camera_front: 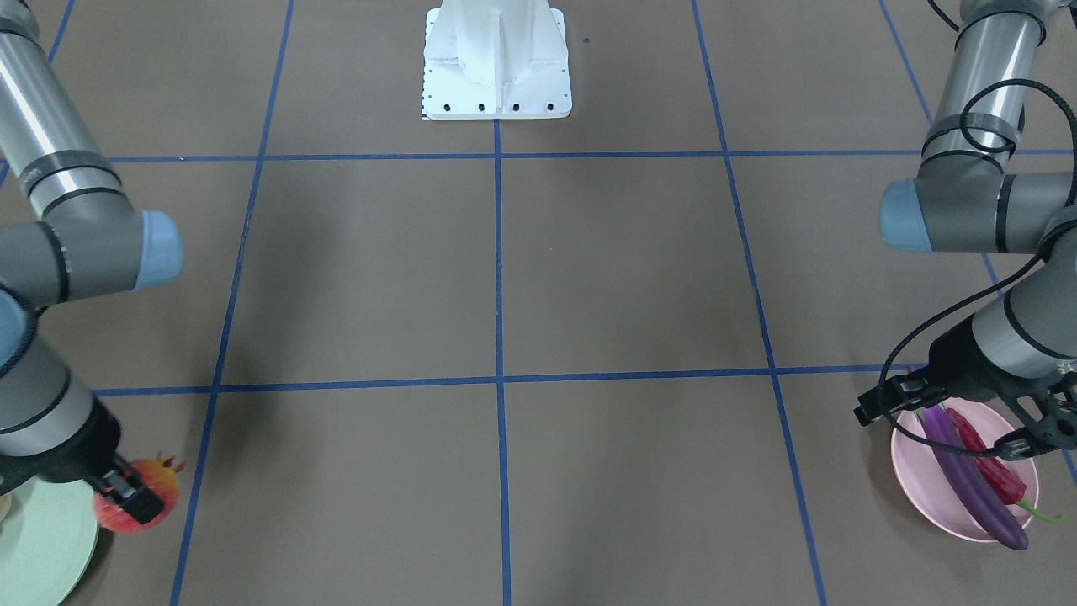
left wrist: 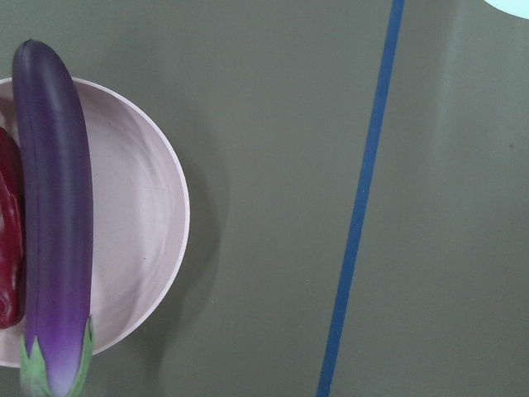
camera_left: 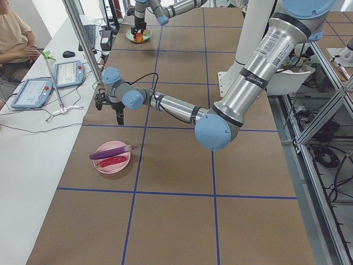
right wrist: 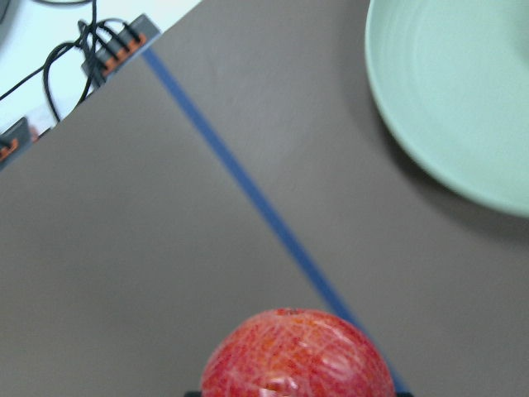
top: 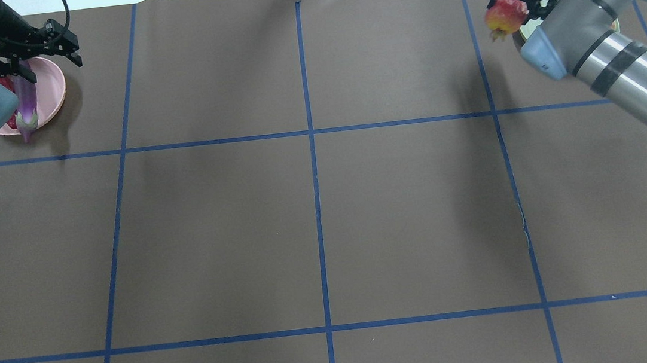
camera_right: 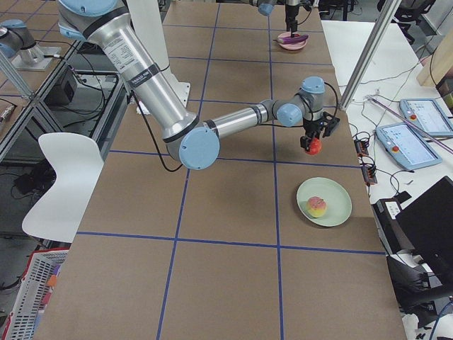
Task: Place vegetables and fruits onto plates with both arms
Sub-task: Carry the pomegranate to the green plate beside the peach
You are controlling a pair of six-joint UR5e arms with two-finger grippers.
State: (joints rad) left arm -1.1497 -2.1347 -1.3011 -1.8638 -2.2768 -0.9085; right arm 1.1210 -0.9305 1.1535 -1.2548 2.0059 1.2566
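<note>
The purple eggplant and the red chili pepper lie side by side on the pink plate. My left gripper hovers just above them, open and empty. The left wrist view shows the eggplant across the plate, with the chili at the frame's edge. My right gripper is shut on the pomegranate and holds it in the air beside the mint green plate. The peach sits on that plate. The pomegranate also shows in the right wrist view.
The white base block stands at the robot's side of the brown table with its blue tape grid. Beyond the far edge is a white bench with tablets, cables and a seated person.
</note>
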